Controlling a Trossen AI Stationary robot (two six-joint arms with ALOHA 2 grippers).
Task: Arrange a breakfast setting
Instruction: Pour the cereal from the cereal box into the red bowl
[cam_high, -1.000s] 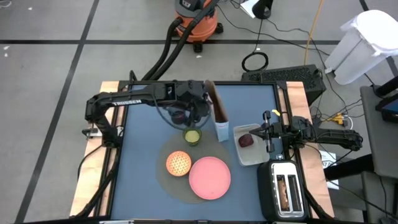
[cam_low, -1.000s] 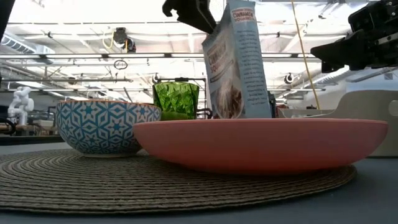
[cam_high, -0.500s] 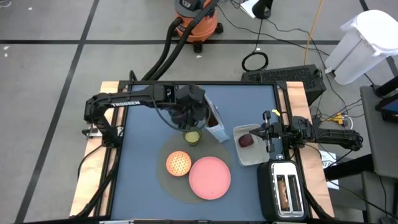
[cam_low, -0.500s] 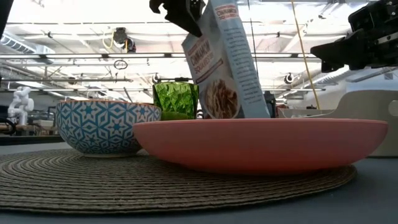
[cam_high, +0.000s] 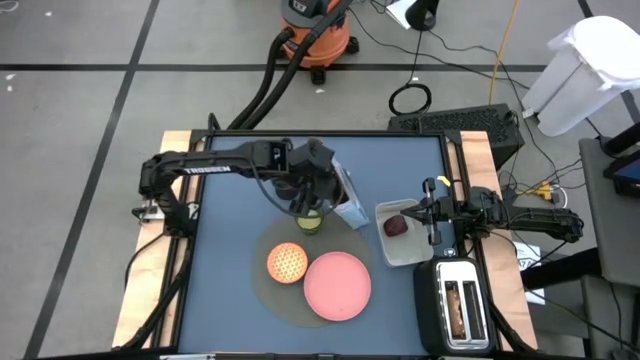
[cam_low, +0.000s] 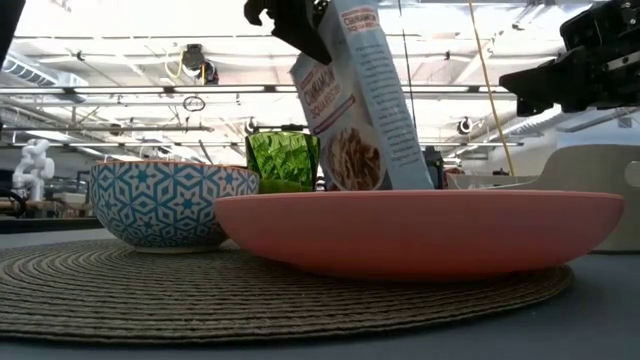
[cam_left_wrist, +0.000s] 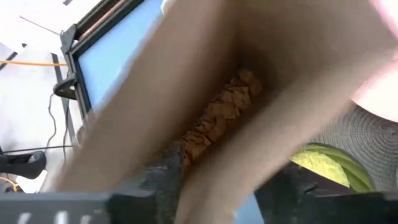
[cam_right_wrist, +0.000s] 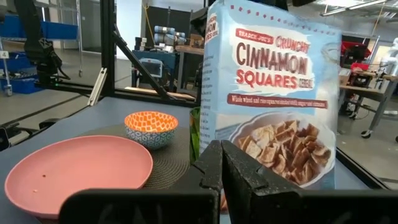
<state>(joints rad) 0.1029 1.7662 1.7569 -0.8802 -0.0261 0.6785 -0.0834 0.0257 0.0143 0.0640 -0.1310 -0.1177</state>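
Note:
My left gripper (cam_high: 322, 182) is closing on the open top of the cereal box (cam_high: 348, 206), which leans with its top toward the green cup (cam_high: 310, 219). The box also shows in the low view (cam_low: 360, 100). The small orange bowl (cam_high: 287, 262) and the pink plate (cam_high: 337, 285) sit on the round grey mat (cam_high: 262, 290). The dark red fruit (cam_high: 397, 226) lies in the clear tub (cam_high: 412, 252). A toast slice (cam_high: 457, 310) stands in the toaster. My right gripper (cam_high: 431, 222) is shut and empty at the tub's right edge. A dark mug shows partly under my left arm; the spoon does not show. My left gripper is around one wall of the cereal box's open top (cam_left_wrist: 249, 155) but has not yet closed on it. One finger (cam_left_wrist: 165, 180) is inside the box and the other (cam_left_wrist: 298, 186) is outside. The fingers come from above, slanting down. The box is tilted, and the plate hides its bottom in the low view.
The black toaster (cam_high: 457, 322) stands at the table's near right corner. The green cup stands close beside the box, just beyond the mat's far edge. Bare blue table (cam_high: 225, 230) lies to the left of the mat and at the far side.
My left gripper has moved a little toward the near edge and tipped the cereal box. The box stood nearly upright; now its top leans toward the green cup, and its bottom has stayed about where it was. My right arm has kept still.

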